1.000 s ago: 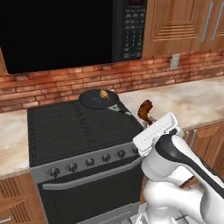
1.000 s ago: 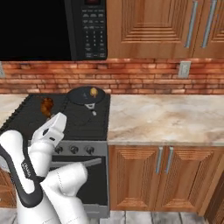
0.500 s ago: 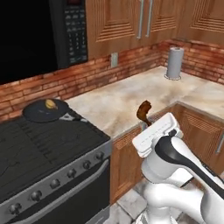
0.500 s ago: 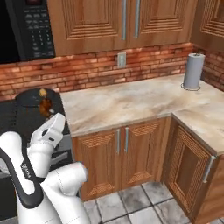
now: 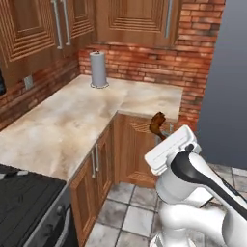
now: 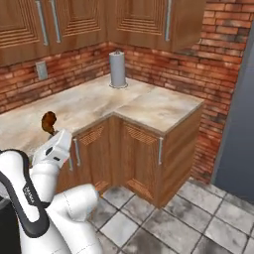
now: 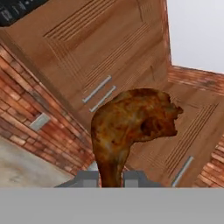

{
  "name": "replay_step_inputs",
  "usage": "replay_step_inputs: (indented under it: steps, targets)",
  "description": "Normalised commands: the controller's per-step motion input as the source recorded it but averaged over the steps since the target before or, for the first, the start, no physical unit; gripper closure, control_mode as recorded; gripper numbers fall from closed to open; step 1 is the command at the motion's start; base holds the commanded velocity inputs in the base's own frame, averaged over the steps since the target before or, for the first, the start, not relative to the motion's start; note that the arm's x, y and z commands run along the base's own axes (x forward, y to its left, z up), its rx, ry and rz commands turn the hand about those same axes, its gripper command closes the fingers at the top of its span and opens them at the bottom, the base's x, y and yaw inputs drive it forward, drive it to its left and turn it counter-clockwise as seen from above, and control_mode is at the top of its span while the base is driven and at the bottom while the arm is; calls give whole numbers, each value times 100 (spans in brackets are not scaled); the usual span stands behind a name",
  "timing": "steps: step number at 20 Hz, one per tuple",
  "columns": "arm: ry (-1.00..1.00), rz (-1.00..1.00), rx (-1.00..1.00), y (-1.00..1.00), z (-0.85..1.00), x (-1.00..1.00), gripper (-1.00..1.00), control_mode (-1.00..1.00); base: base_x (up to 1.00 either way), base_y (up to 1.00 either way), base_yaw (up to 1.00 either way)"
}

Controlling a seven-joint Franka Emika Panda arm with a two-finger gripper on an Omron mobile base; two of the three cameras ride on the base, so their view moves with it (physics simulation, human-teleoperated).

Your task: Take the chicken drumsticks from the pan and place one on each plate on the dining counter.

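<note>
Carry step in hand: fingers (image 7: 89,178) clamped on one chicken drumstick (image 7: 131,127), bulbous end up, at centre frame in the hand view. No plates in sight; next move calls for reaching the dining counter.

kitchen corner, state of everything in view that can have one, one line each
gripper: shut on the chicken drumstick
chicken drumstick: held upright, bulbous end up, clear of the worktop
paper towel roll: standing upright on the marbled worktop
wall cabinets: doors closed
base cabinets: doors closed
</note>
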Motion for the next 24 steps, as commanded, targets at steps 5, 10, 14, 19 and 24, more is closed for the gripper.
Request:
replay_step_inputs:
  steps: [5, 10, 14, 19, 24]
  targets:
    - [0, 0, 0, 0, 0, 0, 100, 100, 3, 0, -98]
    - [0, 0, 0, 0, 0, 0, 100, 100, 1, 0, -94]
    - [0, 0, 0, 0, 0, 0, 100, 100, 0, 0, -85]
    - [0, 0, 0, 0, 0, 0, 100, 100, 0, 0, -76]
    - [0, 0, 0, 0, 0, 0, 100, 100, 10, -4, -59]
